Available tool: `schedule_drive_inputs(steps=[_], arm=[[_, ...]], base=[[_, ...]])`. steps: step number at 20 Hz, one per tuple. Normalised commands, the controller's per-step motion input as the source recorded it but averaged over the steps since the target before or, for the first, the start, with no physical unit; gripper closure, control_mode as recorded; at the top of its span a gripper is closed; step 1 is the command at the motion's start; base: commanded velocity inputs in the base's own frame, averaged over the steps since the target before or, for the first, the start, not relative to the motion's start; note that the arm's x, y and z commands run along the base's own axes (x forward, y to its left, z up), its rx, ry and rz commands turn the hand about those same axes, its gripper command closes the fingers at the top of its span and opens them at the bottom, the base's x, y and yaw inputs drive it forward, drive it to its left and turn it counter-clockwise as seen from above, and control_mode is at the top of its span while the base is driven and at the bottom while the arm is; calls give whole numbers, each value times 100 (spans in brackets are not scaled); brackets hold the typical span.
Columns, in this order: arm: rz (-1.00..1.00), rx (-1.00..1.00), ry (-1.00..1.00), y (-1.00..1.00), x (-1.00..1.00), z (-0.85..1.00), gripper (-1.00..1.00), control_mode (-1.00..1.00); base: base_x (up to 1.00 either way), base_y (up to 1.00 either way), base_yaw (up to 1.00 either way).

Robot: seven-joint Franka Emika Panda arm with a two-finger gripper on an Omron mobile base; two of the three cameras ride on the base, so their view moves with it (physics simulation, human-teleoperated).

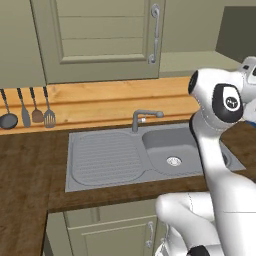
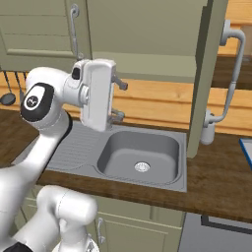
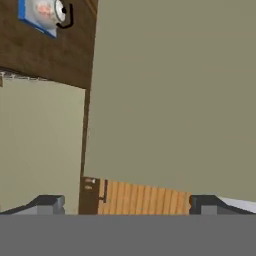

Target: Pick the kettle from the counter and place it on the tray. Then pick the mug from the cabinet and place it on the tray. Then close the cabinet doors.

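The small white kettle [image 3: 47, 11] with its black handle sits on the blue-rimmed tray [image 3: 30, 22] at the top left of the hand view, on the dark counter [image 3: 45, 50]. My gripper [image 3: 127, 204] is open and empty, facing a broad olive door panel [image 3: 170, 90]. From the right base camera, the gripper [image 2: 119, 100] hangs above the sink and points right, toward the open right cabinet door [image 2: 204, 74], seen edge-on. The left cabinet door [image 1: 100, 40] is shut. The mug is out of view.
A steel sink [image 1: 170, 147] with a faucet [image 1: 145, 117] is set into the counter [image 2: 216, 182]. Utensils [image 1: 30, 107] hang on the left wall. A soap dispenser [image 2: 207, 132] stands behind the open door. A tray corner [image 2: 247, 150] shows at the right edge.
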Motion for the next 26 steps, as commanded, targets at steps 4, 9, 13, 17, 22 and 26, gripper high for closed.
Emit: schedule_drive_inputs(steps=[4,9,13,17,22,26], arm=[[-22,-4,-3,-62,-42,0,-100,-100],[1,-12,0,-41,-65,0,-100,-100],[13,-16,2,-29,-63,0,-100,-100],[19,-9,18,-27,-54,4,-100,-100],[17,0,25,-18,-42,13,-100,-100],[7,-1,9,-14,-37,12,-100,-100]], base=[[0,0,0],[0,0,0],[0,0,0],[0,0,0],[0,0,0],[0,0,0]])
